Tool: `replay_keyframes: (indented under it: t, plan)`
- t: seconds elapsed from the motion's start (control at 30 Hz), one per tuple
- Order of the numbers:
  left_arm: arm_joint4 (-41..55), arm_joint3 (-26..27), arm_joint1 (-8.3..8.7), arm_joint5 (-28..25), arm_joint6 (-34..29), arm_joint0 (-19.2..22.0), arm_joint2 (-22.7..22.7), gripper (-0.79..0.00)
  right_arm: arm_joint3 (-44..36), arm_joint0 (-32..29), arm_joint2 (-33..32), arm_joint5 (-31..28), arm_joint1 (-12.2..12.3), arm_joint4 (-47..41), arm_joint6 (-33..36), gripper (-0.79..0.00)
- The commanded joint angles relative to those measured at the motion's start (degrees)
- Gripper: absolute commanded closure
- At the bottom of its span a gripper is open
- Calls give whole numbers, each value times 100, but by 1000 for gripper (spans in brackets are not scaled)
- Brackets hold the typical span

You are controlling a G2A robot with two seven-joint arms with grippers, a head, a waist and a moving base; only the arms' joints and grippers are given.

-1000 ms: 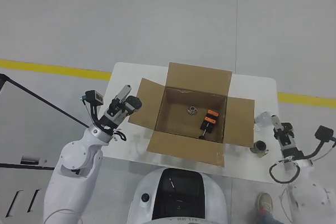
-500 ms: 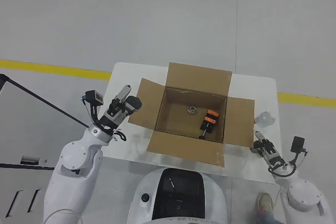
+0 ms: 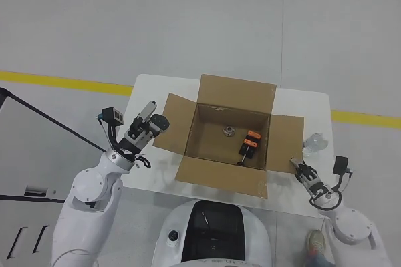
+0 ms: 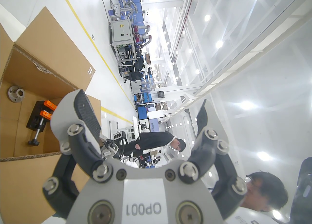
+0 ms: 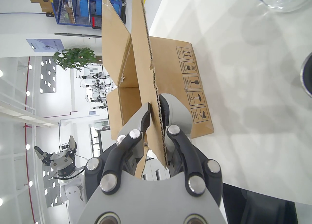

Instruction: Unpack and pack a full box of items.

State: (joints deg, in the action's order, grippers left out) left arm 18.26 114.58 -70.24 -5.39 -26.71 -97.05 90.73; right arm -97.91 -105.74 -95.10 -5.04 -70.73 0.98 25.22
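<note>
An open cardboard box [image 3: 230, 173] stands mid-table with all its flaps spread out. Inside lie a metal flange [image 3: 228, 129] and a black vise with orange jaws [image 3: 248, 147]; the left wrist view shows the flange [image 4: 15, 93] and the vise [image 4: 39, 120] too. My left gripper [image 3: 155, 115] hovers by the left flap, open and holding nothing [image 4: 141, 103]. My right gripper [image 3: 295, 163] is at the near corner of the right flap [image 3: 286, 143]. In the right wrist view it [image 5: 156, 110] is shut on that flap's cardboard edge [image 5: 146, 47].
A clear glass object [image 3: 314, 140] lies on the white table [image 3: 307, 107] beyond the right flap, close to my right arm. A dark round object [image 5: 307, 76] sits next to it on the table. The table's right edge is near.
My right arm has swung in from the table's right side to the right flap's near corner, and its gripper now clamps the flap. The left arm has not moved.
</note>
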Motion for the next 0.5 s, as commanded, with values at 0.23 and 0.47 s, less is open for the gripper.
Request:
replay_keyframes:
  t: [0.23,0.47]
  plan:
    - [0,0,0,0,0,0,0,-785,200,464,251,-77,19,190,233,0]
    - [0,0,0,0,0,0,0,-785,546,906,150,-149,85,385,618,0]
